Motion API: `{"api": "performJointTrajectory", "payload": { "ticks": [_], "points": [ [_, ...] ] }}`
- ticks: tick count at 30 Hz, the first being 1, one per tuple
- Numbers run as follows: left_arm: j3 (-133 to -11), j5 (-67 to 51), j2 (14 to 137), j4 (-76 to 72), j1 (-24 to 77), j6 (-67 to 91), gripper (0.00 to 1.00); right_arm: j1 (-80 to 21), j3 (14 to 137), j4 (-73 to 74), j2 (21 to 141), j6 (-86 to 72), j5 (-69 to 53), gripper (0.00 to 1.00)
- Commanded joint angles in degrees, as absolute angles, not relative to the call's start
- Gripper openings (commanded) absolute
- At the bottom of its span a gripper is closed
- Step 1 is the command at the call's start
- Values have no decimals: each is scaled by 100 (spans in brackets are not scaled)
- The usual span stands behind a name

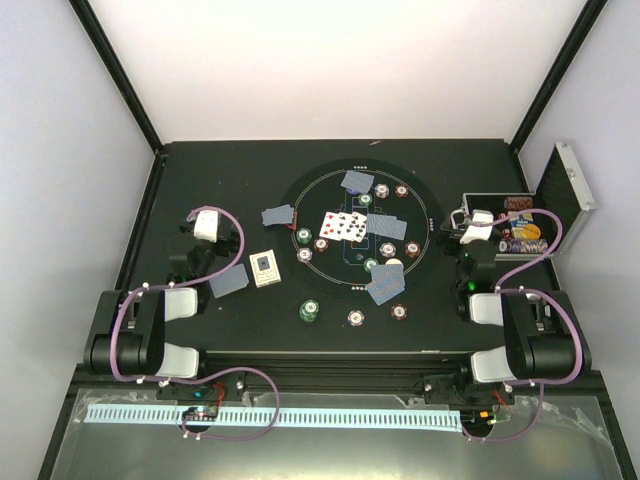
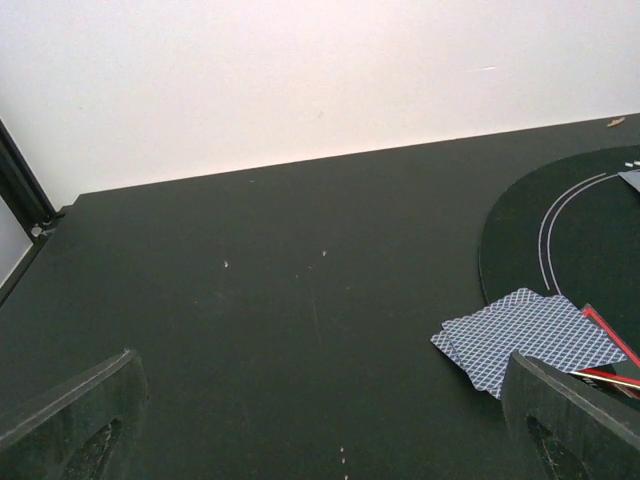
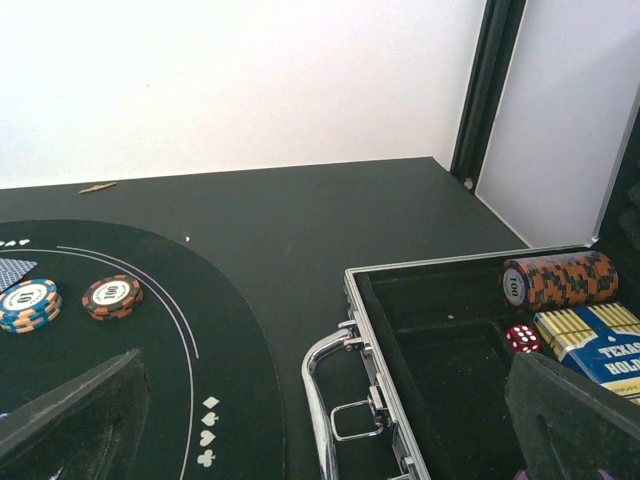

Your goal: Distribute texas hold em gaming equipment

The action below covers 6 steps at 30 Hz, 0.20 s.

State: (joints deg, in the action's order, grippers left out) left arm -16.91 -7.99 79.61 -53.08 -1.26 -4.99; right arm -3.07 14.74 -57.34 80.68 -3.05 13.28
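The left gripper (image 2: 320, 445) and the right gripper (image 3: 325, 430) each stand spread wide, nothing between the fingers. Small playing cards with grey-blue lattice backs (image 1: 380, 225) lie scattered over the large round black mat with white lines (image 1: 335, 270). A few face-up cards (image 1: 343, 225) are fanned at the mat's centre. Two overlapping cards (image 2: 520, 335) sit at its left edge, and a single card (image 1: 228, 282) lies on the black counter (image 1: 230, 170) further left. A stack of green poker chips (image 1: 308, 311), a white poker chip (image 1: 356, 318) and a brown-red poker chip (image 1: 398, 311), all with striped rims, lie by the mat's near edge. The open silver metal case (image 3: 370, 330) stands at the right.
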Motion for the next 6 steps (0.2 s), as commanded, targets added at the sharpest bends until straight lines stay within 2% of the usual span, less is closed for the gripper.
{"api": "performJointTrajectory", "payload": {
  "ticks": [1, 6],
  "points": [
    [-1784, -756, 7945, -5352, -88, -412, 99, -286, 1560, -5988, 8041, -242, 1333, 100],
    [-1789, -751, 7943, -5352, -92, -412, 99, -262, 1549, -5965, 8005, -248, 1275, 100]
  ]
}}
